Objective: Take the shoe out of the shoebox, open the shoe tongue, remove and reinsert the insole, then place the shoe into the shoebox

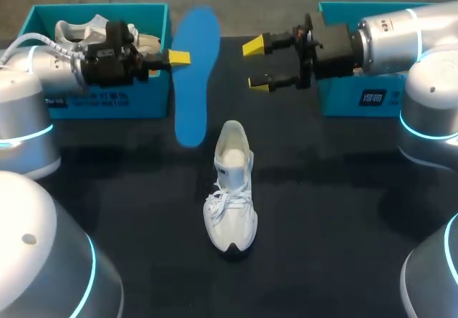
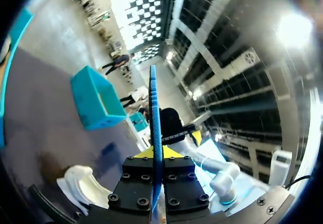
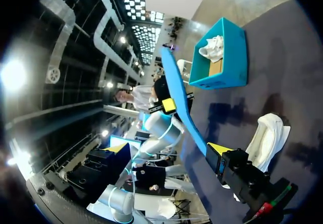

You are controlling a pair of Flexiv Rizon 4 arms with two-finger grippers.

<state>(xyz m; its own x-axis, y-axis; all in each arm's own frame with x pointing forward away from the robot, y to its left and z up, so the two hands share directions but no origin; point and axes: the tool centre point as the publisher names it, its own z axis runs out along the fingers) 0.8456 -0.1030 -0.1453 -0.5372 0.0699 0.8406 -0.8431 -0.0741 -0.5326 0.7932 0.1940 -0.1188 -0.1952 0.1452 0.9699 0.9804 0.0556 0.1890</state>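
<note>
Step in hand, as judged: the insole (image 1: 192, 82) is out and reinsertion is pending.

- The blue insole is being held clear of the table (image 1: 343, 210) by the left gripper (image 1: 179, 57), pinched at one long edge. In the left wrist view it is being seen edge-on, clamped tight between the jaws.
- The right gripper (image 1: 257, 65) is being held opposite, jaws spread wide with nothing between them, and pointed towards the insole.
- The white shoe (image 1: 230, 189) is being left upright mid-table, outside both boxes, with its opening towards the far side.
- Both arms are being extended level, the left before the left shoebox (image 1: 157, 96) and the right across the right shoebox (image 1: 343, 99).

Next move, as judged: the insole is to be laid flat, lined up with the opening and slid in. The shoe is probably to be steadied by the free gripper.
</note>
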